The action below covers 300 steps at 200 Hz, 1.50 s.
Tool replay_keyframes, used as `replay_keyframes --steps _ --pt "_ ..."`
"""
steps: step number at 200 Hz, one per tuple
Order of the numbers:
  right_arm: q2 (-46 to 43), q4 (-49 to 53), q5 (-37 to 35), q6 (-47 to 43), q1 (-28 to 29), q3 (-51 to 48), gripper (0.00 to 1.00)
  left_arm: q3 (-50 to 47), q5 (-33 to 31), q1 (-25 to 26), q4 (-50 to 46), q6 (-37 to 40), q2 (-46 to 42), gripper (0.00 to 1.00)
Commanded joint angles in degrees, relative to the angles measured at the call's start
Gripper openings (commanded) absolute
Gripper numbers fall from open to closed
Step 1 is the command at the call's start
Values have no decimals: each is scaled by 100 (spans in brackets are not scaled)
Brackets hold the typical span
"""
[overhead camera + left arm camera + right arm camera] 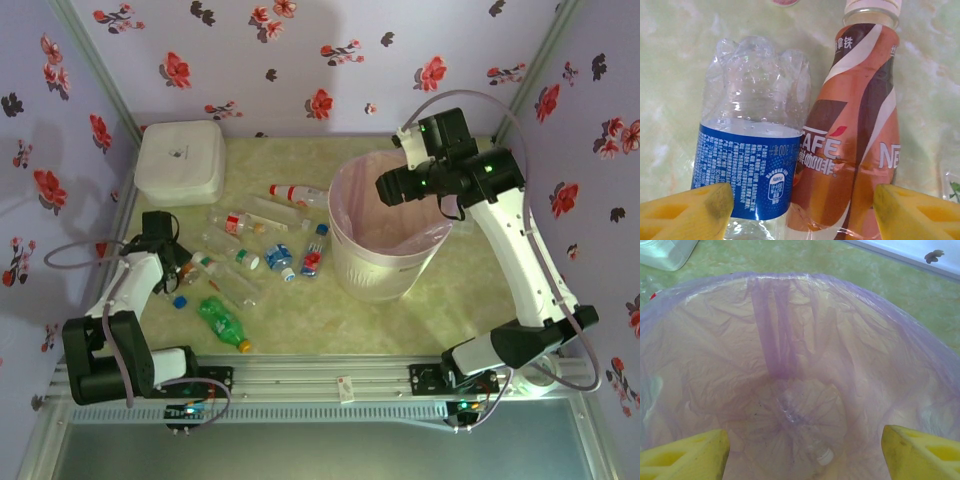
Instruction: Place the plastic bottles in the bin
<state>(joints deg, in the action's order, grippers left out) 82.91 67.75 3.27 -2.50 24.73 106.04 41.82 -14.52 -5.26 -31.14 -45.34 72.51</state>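
Note:
Several plastic bottles lie scattered on the table left of the bin (383, 262), among them a green one (222, 322) and a red-labelled one (297, 193). My left gripper (188, 267) is low over the left end of this group. In the left wrist view a clear blue-labelled bottle (752, 150) and a brown coffee bottle (855, 135) lie side by side between the open left gripper (802, 210). My right gripper (392, 188) hovers open over the bin's mouth. Its wrist view looks down the pink liner (790, 340) at a clear white-capped bottle (822, 455) on the bottom, below the right gripper (805, 452).
A white rounded square lidded box (180, 160) stands at the back left, its corner also in the right wrist view (665, 250). Floral walls close in the table on three sides. The aluminium rail (340, 380) with the arm bases runs along the near edge.

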Motion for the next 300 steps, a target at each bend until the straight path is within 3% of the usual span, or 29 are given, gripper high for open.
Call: replay_keyframes --steps 1,27,66,122,149,184,300 --pt "-65 -75 42 -31 -37 -64 80 -43 524 19 172 237 298 70" --pt "-61 -95 77 -12 -39 -78 80 131 547 60 185 479 332 71" --pt "-74 -138 84 4 -39 -118 81 358 497 71 117 810 46 85" --pt "-62 -148 45 -23 -39 -163 80 802 150 -74 -240 1099 281 86" --pt "-128 -156 -8 -46 -38 -223 80 713 -250 -231 -632 918 -129 84" --pt "-138 -182 -28 -60 -38 -267 80 -3 540 -910 -374 764 -577 80" --pt "-212 -209 -29 -33 -36 -353 80 -549 1138 -929 567 936 291 78"
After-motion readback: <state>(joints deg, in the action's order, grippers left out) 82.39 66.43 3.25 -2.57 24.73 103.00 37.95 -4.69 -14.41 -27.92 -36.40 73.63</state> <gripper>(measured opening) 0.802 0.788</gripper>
